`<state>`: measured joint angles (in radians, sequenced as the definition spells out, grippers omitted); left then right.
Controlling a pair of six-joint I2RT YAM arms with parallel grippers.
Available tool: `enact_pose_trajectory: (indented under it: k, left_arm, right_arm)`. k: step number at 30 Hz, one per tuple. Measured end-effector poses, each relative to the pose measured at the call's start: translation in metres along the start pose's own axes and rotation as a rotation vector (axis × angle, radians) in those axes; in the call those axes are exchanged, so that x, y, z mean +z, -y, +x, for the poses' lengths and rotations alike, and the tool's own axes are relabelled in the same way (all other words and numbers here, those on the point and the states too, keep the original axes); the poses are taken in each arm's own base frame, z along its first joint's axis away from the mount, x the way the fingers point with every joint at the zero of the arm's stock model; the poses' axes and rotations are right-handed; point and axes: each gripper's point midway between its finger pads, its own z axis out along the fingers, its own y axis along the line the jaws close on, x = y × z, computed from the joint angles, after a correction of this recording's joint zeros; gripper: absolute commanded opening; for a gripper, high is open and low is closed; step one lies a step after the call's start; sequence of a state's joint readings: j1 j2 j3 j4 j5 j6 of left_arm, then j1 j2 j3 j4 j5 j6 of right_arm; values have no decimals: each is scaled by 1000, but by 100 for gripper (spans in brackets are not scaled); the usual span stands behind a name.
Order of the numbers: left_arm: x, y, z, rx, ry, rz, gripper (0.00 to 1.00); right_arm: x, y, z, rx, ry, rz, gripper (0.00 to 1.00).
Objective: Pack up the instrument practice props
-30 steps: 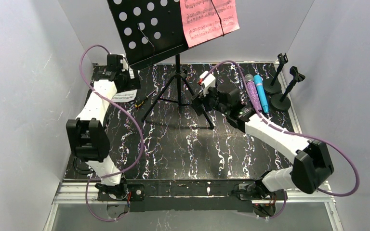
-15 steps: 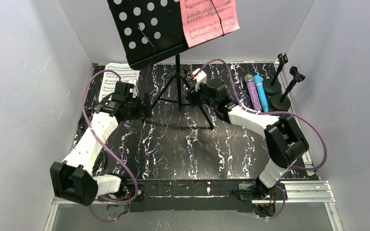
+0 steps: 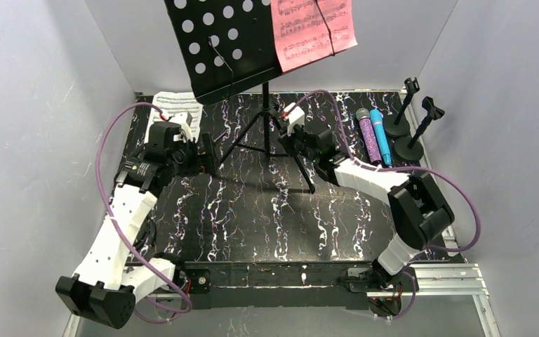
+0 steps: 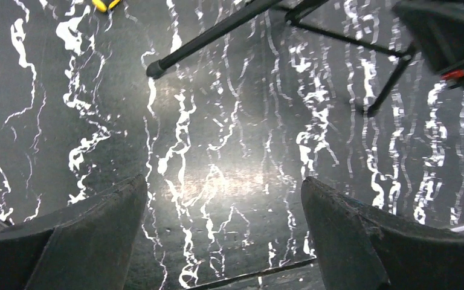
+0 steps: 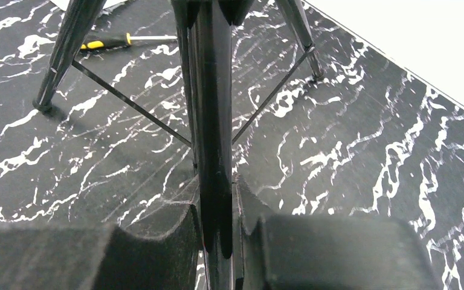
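The pink music sheet (image 3: 314, 31) hangs on the perforated plate (image 3: 224, 45) of the tall black tripod. A white music sheet (image 3: 175, 105) lies at the back left, partly behind my left arm. The purple glitter microphone (image 3: 368, 139) and blue microphone (image 3: 380, 135) lie side by side at the back right, next to two black mic holders (image 3: 396, 126) (image 3: 410, 149). My right gripper (image 3: 296, 144) (image 5: 217, 199) is shut on a tripod leg (image 5: 212, 121). Empty and open, my left gripper (image 3: 207, 154) (image 4: 223, 187) hovers near the tripod's left foot (image 4: 154, 69).
A yellow-handled screwdriver (image 5: 106, 42) lies on the black marbled mat (image 3: 267, 217) beyond the tripod's legs. Thin cross braces (image 5: 133, 106) join the legs. Grey walls close in the table on three sides.
My right gripper closed on the tripod leg, and the stand shifted slightly right. My left arm pulled back from the far left corner toward the tripod, uncovering the white sheet.
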<state>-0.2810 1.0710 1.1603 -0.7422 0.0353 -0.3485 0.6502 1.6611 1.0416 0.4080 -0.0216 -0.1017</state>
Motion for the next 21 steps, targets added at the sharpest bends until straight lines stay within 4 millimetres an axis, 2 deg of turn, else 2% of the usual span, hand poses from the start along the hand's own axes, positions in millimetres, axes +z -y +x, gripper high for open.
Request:
enact_pose_trajectory:
  k: [5,10,16,21]
  left_arm:
    - [-25,21,-18,4,76,91,96]
    - [-36,37,-21,3,95,165,96]
    - [-44,54,-22,-2,104,244,96]
    - [-67,71,-37,2,163,325,96]
  right_arm:
    - [-23,9,8,24,-12,108,1]
    - [-42,19,15,62,-25,276,1]
    - [-53,24,19,116,-31,446,1]
    - [-52,24,19,154,-35,554,1]
